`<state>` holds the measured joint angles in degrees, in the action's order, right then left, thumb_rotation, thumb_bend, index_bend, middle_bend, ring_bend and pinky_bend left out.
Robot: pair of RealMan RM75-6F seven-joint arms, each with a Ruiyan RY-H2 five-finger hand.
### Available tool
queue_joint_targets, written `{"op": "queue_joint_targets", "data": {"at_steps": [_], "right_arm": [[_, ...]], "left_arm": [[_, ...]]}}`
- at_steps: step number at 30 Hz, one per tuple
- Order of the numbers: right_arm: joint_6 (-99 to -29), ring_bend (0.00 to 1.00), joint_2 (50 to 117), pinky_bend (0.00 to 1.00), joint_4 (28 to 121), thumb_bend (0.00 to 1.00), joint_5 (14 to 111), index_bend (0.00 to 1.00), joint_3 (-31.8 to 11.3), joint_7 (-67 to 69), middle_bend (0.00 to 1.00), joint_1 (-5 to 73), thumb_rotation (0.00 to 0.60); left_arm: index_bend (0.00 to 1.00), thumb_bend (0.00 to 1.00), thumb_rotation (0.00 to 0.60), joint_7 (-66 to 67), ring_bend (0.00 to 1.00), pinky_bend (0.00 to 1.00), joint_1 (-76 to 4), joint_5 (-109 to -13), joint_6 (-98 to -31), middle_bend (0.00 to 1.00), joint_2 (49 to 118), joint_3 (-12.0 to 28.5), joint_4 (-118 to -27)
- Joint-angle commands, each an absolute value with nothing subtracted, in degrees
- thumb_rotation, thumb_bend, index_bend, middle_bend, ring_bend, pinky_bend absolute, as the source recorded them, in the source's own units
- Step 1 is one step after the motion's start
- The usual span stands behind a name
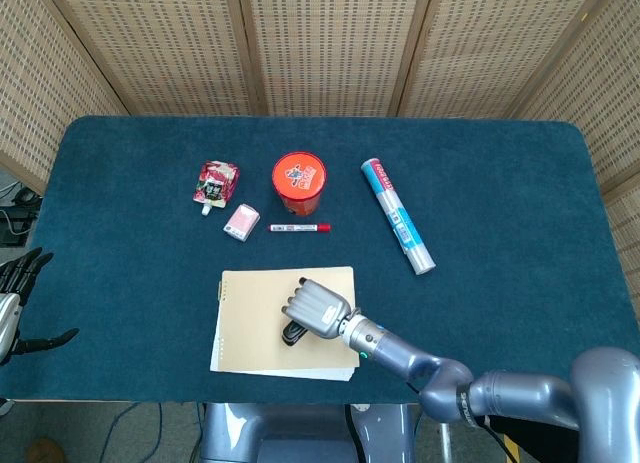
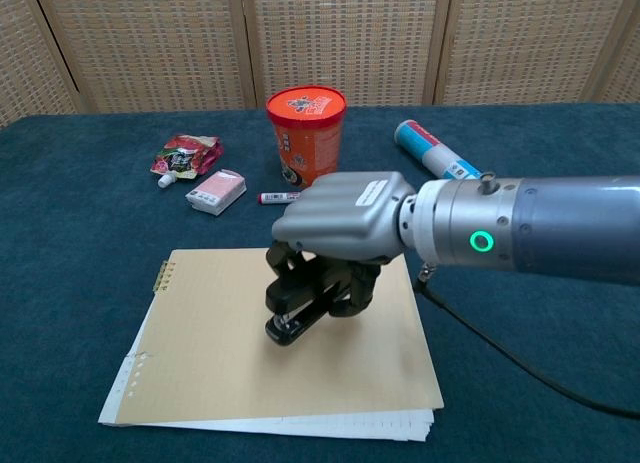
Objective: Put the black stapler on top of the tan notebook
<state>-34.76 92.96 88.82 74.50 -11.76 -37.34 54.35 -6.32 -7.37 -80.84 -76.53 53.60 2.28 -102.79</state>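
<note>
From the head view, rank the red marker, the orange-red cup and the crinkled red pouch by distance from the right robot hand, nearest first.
1. The red marker, just beyond the tan notebook's far edge, lies nearest the right robot hand, which holds the black stapler.
2. The orange-red cup, directly behind the marker.
3. The crinkled red pouch, far back on the left.
</note>
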Motion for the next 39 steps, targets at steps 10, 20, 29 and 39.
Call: {"op": "queue_joint_targets", "data": {"at_steps": [10, 20, 29, 39], "right_arm": [[-36.2, 0.12, 96.0, 0.18, 83.6, 0.03, 79.4, 0.01, -5.6, -38.8, 0.08, 56.3, 0.6], [-44.1, 0.02, 87.9, 0.04, 91.0, 0.0, 82.4, 0.0, -5.7, -37.5, 0.0, 53.7, 0.6], [-61.7, 0.0, 72.5, 0.0, 92.0, 0.0, 92.0, 0.0, -1.2, -30.7, 0.0, 43.8, 0.6], [-81.0, 0.0, 64.5, 0.0, 91.4, 0.0, 87.2, 0.0, 2.9, -13.4, 0.0, 25.5, 0.6]], "left_arm": [[0.0, 0.0, 0.6, -6.1, 0.0, 0.0, -7.8, -80.1, -75.5, 0.0, 53.7, 2.2, -102.5], [0.0, 0.0, 0.6, -5.1, 0.0, 0.0, -7.7, -81.3, -76.1, 0.0, 54.0, 1.6, -103.0], [0.0, 0.0, 0.6, -6.2, 0.0, 0.0, -6.8, -84.3, -78.2, 0.0, 53.3, 0.8, -103.7], [0.0, 0.0, 0.6, -6.8, 0.0, 0.0, -4.3, -89.2, -83.7, 0.0, 52.6, -0.6, -104.6]]}}
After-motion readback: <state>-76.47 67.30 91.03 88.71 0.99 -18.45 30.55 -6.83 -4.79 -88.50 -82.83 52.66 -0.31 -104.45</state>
